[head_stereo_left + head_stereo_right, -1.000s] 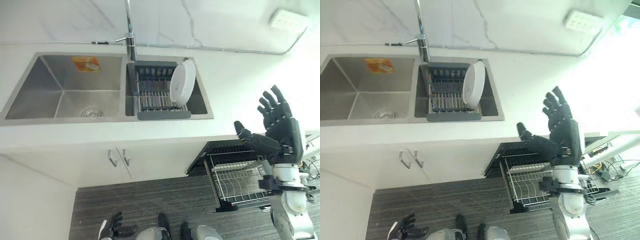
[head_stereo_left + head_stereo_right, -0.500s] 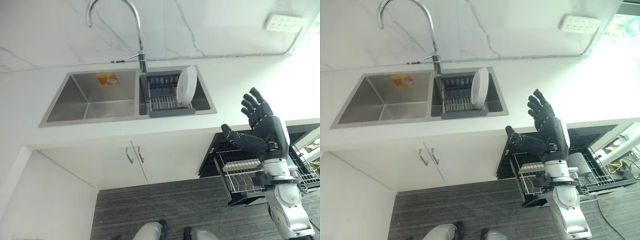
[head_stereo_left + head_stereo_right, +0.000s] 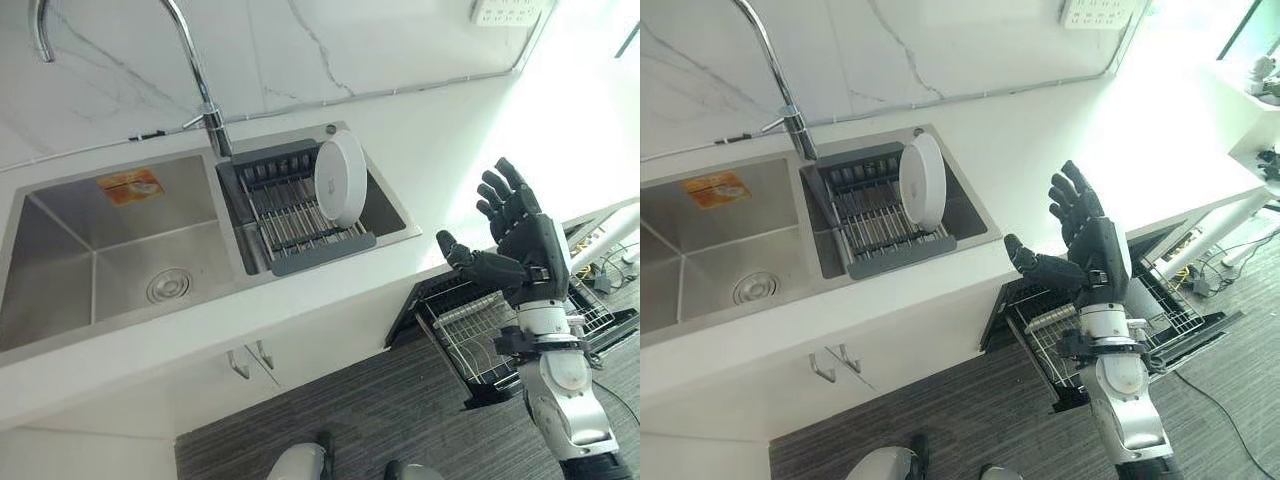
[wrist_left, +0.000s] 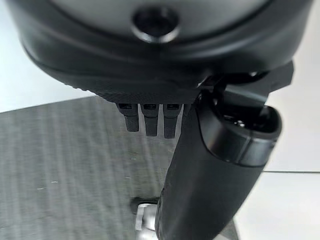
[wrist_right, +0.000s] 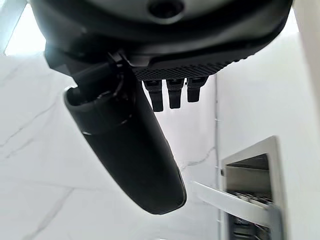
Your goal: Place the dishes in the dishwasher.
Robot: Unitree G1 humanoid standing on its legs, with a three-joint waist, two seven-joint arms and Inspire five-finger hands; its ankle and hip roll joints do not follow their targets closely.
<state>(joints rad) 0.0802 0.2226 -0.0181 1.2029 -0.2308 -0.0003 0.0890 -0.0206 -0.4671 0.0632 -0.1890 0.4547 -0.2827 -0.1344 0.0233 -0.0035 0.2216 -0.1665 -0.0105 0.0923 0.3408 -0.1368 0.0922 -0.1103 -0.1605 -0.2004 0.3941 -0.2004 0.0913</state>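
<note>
A white plate [image 3: 340,180] stands on edge in a dark drying rack [image 3: 300,218] inside the right basin of the steel sink [image 3: 60,325]. Below the counter to the right, the dishwasher's wire rack [image 3: 462,332] is pulled out over the floor. My right hand [image 3: 522,245] is raised in front of the counter edge above that wire rack, open with fingers spread, holding nothing and well apart from the plate. Its thumb [image 5: 130,145] stands out against the marble wall. My left hand [image 4: 215,165] hangs open over the dark floor.
A tall curved faucet [image 3: 195,75] rises behind the divider between the basins. The left basin [image 3: 110,260] has a drain and an orange sticker. Cabinet handles [image 3: 250,360] sit under the counter. A wall socket [image 3: 505,10] is at the back right.
The camera has swung, so the whole picture shifted and tilted. My right hand stays raised and open. The plate has not moved in its rack.
</note>
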